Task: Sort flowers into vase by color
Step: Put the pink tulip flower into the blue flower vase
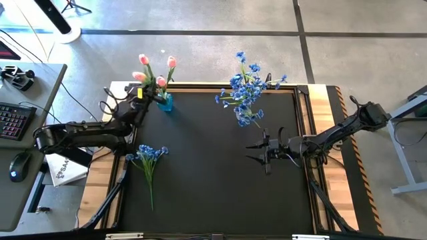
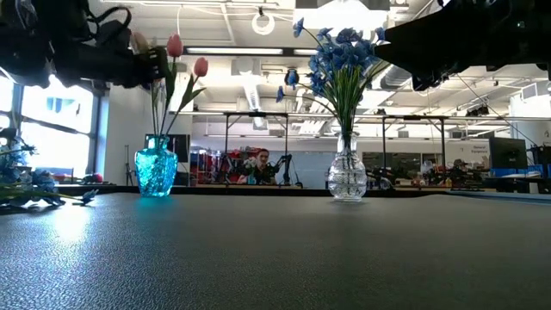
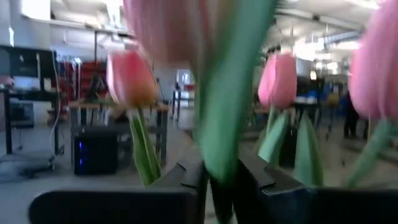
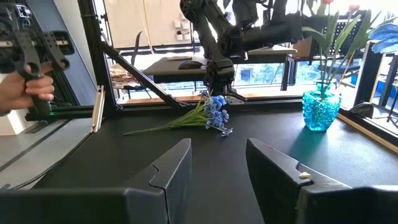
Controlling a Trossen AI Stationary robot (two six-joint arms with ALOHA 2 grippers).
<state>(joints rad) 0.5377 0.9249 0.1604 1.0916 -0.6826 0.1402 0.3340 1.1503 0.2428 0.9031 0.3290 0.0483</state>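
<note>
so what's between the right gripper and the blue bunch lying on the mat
Nothing: in the right wrist view, bare black mat runs from the open right gripper to the lying blue bunch.

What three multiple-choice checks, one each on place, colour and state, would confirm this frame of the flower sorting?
1. Where does the loose blue bunch lie?
A. On the table near the left arm
B. In the clear vase
C. Under the right gripper

2. What colour is the vase holding the tulips?
A. Clear
B. Turquoise
C. Red

3. How does the left gripper stand?
A. Open over bare table
B. Shut on a tulip stem
C. Out of view

Key: 1 A, the high view shows the bunch flat on the mat at the left side, away from the right gripper, which is open. 2 B, the low view shows pink tulips in a turquoise vase, while the clear vase holds blue flowers. 3 B, the left wrist view shows a green stem pinched between the fingers.
</note>
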